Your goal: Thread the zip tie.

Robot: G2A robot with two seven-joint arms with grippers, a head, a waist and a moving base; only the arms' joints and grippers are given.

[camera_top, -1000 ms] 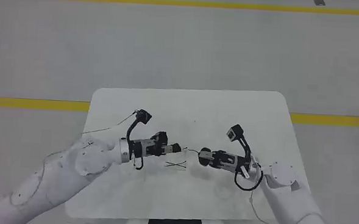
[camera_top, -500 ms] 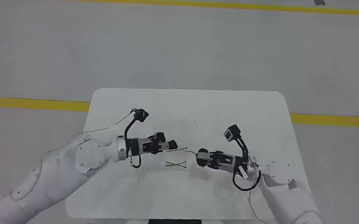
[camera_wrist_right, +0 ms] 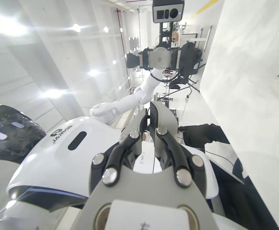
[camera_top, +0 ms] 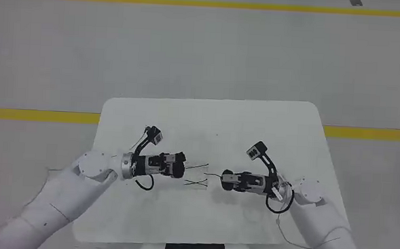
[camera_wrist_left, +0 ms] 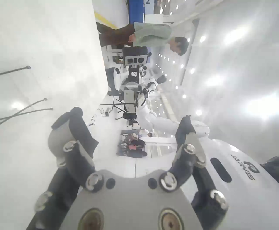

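Top view: left end effector (camera_top: 184, 166) pulled back leftward, jaws apart.

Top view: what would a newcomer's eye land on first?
The two grippers face each other across a small gap over the middle of the white table, the left gripper open and the right gripper shut. Next come the thin black zip ties, a crossed pair lying on the tabletop just on the robot's side of that gap.
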